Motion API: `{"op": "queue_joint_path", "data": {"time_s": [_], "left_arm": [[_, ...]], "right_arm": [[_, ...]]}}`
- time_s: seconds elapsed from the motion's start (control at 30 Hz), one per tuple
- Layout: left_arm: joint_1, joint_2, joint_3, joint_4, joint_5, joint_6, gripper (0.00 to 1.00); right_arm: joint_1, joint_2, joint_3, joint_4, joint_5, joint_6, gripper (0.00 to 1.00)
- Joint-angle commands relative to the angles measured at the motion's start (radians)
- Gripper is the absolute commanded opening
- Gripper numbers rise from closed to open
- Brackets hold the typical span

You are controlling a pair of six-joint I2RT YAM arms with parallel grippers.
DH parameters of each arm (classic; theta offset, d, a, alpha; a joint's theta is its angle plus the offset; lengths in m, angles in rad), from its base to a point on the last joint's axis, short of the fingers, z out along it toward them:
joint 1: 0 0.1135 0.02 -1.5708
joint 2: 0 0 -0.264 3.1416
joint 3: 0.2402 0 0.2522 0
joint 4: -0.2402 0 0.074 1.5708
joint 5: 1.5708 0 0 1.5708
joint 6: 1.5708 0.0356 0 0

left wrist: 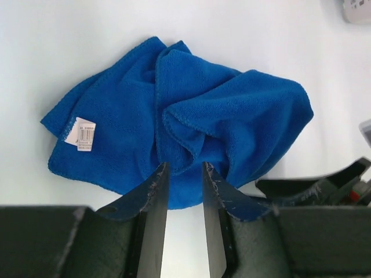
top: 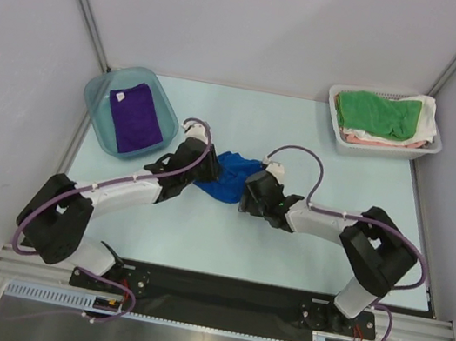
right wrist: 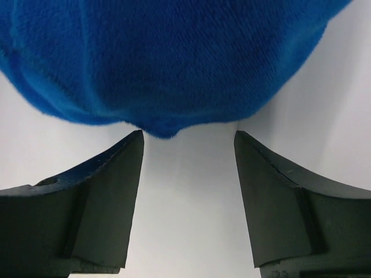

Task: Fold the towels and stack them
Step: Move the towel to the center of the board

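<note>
Tag (left wrist: 84, 135) on crumpled blue towel (left wrist: 174, 121), only in left wrist view

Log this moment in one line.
left claw: open, at blue towel edge | right claw: open, near blue towel | blue towel: crumpled on table

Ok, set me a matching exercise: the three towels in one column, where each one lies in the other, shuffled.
Towels:
1. green towel
2. blue towel
3. purple towel

Places:
A. in the teal tub, back left
B. crumpled on the table, middle
C. on top in the white basket, back right

Pairs: 1-C; 2-B; 3-A
</note>
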Motion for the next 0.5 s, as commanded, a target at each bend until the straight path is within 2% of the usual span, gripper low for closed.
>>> {"op": "queue_joint_path", "data": {"time_s": [0.0, 0.1, 0.17, 0.23, 0.33, 0.47], "left_arm": [[0.008, -0.005, -0.017, 0.055, 0.051, -0.019, 0.34], [0.008, -0.011, -0.027, 0.059, 0.060, -0.021, 0.33], [0.010, -0.014, -0.036, 0.061, 0.060, -0.019, 0.33], [0.011, -0.018, -0.042, 0.062, 0.062, -0.018, 0.33], [0.014, -0.020, -0.044, 0.067, 0.066, -0.016, 0.33], [0.014, -0.015, -0.041, 0.070, 0.075, -0.015, 0.33]], "right_arm": [[0.010, 0.060, 0.069, 0.017, 0.085, 0.037, 0.68], [0.011, 0.108, 0.089, 0.029, 0.112, 0.046, 0.67], [0.015, 0.126, 0.089, 0.032, 0.132, 0.050, 0.53], [0.015, 0.132, 0.094, 0.023, 0.144, 0.046, 0.44], [0.011, 0.134, 0.098, -0.018, 0.169, 0.046, 0.18], [0.007, 0.016, 0.039, -0.060, 0.209, 0.034, 0.04]]}}
